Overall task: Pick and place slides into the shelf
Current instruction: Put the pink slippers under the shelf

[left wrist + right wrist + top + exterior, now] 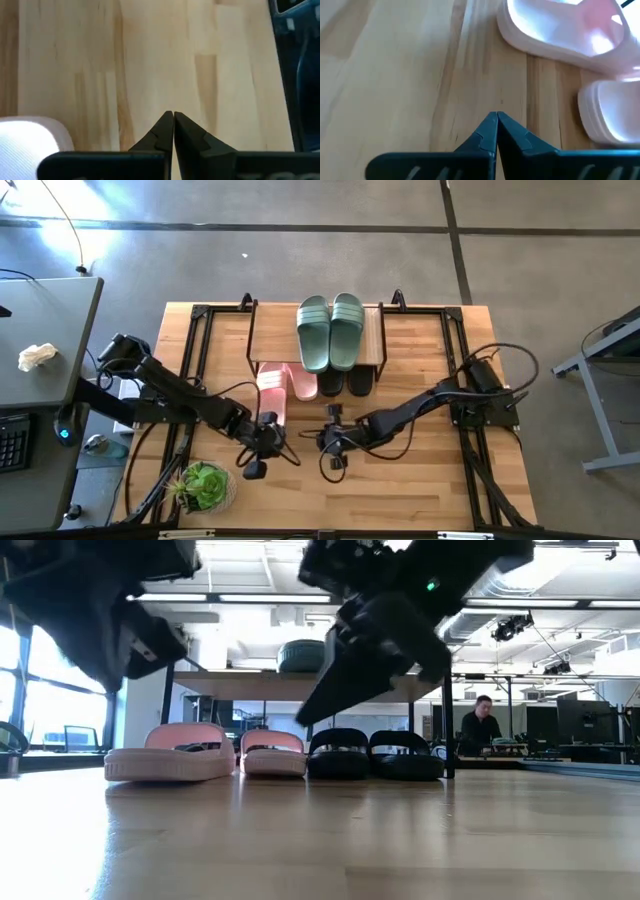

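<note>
Nearest, above the bare pale plank table [420, 480], the left gripper [173, 120] and right gripper [496, 120] hang clenched and empty, then 2 pink ribbed slides [170, 752] and 2 glossy black slides [375, 753] lie under and in front of the wire-framed wooden shelf [373, 340], 2 sage-green slides [329, 330] resting on top.

Sage green slides [330, 330] – black slides [346, 382] – light pink slides [285, 385]; pale wood shelf [265, 340]
</note>
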Controlling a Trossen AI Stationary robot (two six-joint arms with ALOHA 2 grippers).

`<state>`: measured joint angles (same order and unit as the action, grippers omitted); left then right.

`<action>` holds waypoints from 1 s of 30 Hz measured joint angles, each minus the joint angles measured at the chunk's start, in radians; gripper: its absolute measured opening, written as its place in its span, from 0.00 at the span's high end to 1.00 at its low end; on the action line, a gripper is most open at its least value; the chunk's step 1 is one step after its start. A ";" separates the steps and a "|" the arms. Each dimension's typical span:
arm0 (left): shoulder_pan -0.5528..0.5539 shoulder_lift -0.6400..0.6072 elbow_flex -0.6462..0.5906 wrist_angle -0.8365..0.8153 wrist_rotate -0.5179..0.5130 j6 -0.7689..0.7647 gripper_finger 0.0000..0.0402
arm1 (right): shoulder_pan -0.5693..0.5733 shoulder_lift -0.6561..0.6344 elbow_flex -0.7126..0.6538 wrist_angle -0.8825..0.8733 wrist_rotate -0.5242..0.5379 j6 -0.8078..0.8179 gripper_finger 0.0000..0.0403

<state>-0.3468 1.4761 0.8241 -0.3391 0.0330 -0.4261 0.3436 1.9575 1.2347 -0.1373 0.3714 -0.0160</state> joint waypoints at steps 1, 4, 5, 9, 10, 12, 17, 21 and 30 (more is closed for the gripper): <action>0.000 0.009 0.000 0.003 0.000 -0.001 0.99 | 0.001 -0.012 0.000 -0.027 0.003 0.011 1.00; 0.000 0.028 0.001 -0.017 -0.024 -0.021 0.99 | 0.000 -0.036 0.000 -0.063 0.025 0.039 1.00; 0.000 0.036 0.001 -0.020 -0.038 -0.024 0.99 | 0.002 -0.040 0.000 -0.078 0.043 0.045 1.00; 0.000 0.065 -0.001 -0.059 -0.089 -0.033 0.99 | 0.010 -0.046 -0.004 -0.105 0.090 0.067 1.00; 0.000 0.078 0.002 -0.044 -0.098 -0.041 0.99 | 0.012 -0.052 -0.011 -0.112 0.094 0.070 1.00; 0.000 0.089 0.001 -0.073 -0.122 -0.054 0.99 | 0.013 -0.055 -0.019 -0.095 0.098 0.072 1.00; 0.000 0.107 -0.001 -0.093 -0.200 -0.065 0.99 | 0.017 -0.056 -0.041 -0.092 0.115 0.094 1.00; 0.006 0.117 0.001 -0.105 -0.249 -0.073 0.99 | 0.018 -0.056 -0.048 -0.103 0.133 0.109 1.00; 0.020 0.117 0.001 -0.141 -0.317 -0.079 0.99 | 0.026 -0.056 -0.048 -0.092 0.141 0.105 1.00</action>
<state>-0.3264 1.5932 0.8253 -0.4796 -0.2838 -0.5054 0.3698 1.9017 1.1870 -0.2294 0.5124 0.0891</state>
